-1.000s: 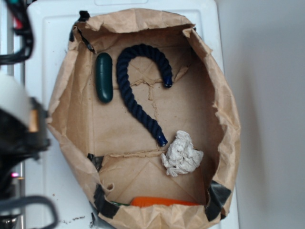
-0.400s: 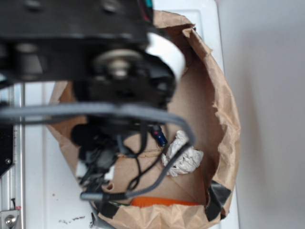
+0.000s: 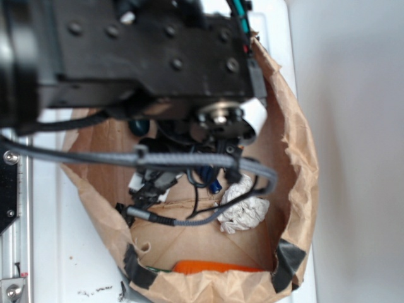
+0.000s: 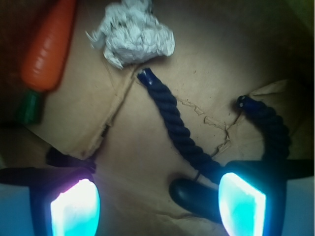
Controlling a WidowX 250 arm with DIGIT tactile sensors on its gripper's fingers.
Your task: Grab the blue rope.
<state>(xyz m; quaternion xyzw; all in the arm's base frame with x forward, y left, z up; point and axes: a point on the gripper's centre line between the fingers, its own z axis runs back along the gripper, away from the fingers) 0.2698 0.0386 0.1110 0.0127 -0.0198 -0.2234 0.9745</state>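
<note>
The blue rope (image 4: 179, 132) lies on the brown floor of a paper bag (image 3: 297, 145). In the wrist view it runs from the top middle down toward the lower right of the frame. One shiny blue end sits just below a crumpled white paper ball (image 4: 133, 34). The other end shows at the right side of the frame. In the exterior view only a small blue tip (image 3: 214, 185) peeks out in the middle, just left of the paper ball. The big black robot arm (image 3: 139, 57) covers the rest of the rope.

The end effector (image 4: 157, 204) is wide open and holds nothing. Its two glowing fingertips (image 4: 75, 209) sit at the bottom of the wrist view, one at the left and one at the right. The rope passes close to the right one. A dark green capsule (image 4: 197, 196) lies between the fingertips, near the right one.

An orange toy carrot (image 4: 49, 44) lies in the upper left of the wrist view. The bag sits on a white bench (image 3: 69, 252).
</note>
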